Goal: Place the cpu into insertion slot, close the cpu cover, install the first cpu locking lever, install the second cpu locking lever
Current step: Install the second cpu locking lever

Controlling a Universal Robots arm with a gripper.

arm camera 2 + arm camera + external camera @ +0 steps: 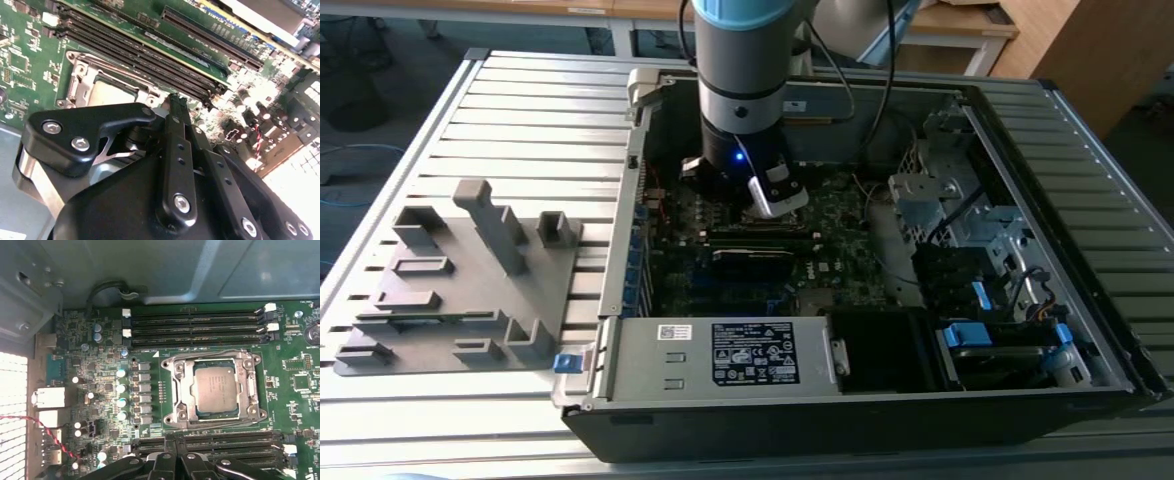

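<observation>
The cpu (215, 388), a dull silver square, lies flat in the insertion slot (170, 416) on the green motherboard (834, 215). The cpu cover (250, 385), a silvery frame, lies down around the chip, which shows through its window. Thin wire levers run along the socket's edges; I cannot tell if they are latched. In the second wrist view the socket (82, 82) and chip (112, 92) sit just beyond my gripper (177, 100). My gripper (176, 457) hovers beside the socket over the memory slots, shut and holding nothing. The arm (740, 90) reaches down into the case.
Long black memory slots (195, 322) flank the socket on two sides. The open computer case (634, 200) stands on a slatted metal table, with a power supply (720, 355) in front and drive cages (987, 250) at the exterior view's right. A grey fixture block (454, 280) sits at its left.
</observation>
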